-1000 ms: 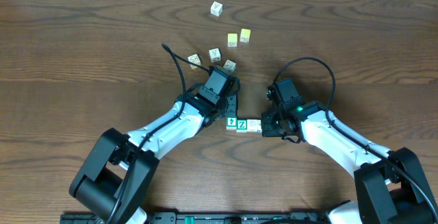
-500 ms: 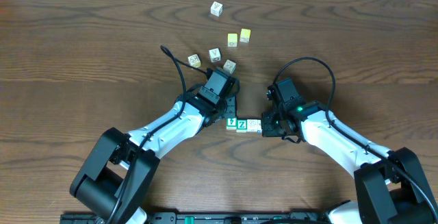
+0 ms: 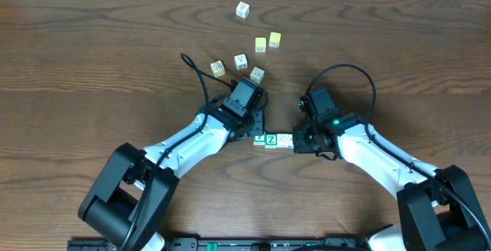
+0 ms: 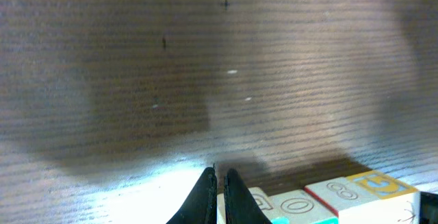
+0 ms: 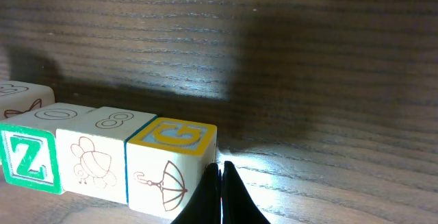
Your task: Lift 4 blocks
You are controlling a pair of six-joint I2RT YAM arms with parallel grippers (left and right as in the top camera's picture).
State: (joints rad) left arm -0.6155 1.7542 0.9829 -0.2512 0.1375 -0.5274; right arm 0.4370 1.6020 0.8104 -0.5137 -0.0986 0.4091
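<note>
Four blocks stand in a tight row between my two grippers. In the right wrist view they are a block with brown print at the far left [image 5: 19, 95], a green Z block [image 5: 27, 157], a white bee block [image 5: 89, 157] and an umbrella block [image 5: 171, 172]. From overhead, the Z block [image 3: 271, 139] and a white block [image 3: 284, 140] show. My left gripper [image 3: 258, 134] [image 4: 219, 183] is shut, its tips above and just behind the row's left end. My right gripper [image 3: 295, 140] [image 5: 221, 183] is shut and pressed against the umbrella block's side. I cannot tell whether the row touches the table.
Loose cubes lie farther back on the wooden table [image 3: 92, 44]: a white one with blue print [image 3: 242, 9], two yellow ones [image 3: 261, 44] [image 3: 275, 39] and three pale ones [image 3: 218, 67] [image 3: 241, 61] [image 3: 257, 74]. A black cable [image 3: 201, 74] loops off the left arm.
My left gripper has edged slightly over the row's left end, covering more of the end green block. The right arm and the row stay put.
</note>
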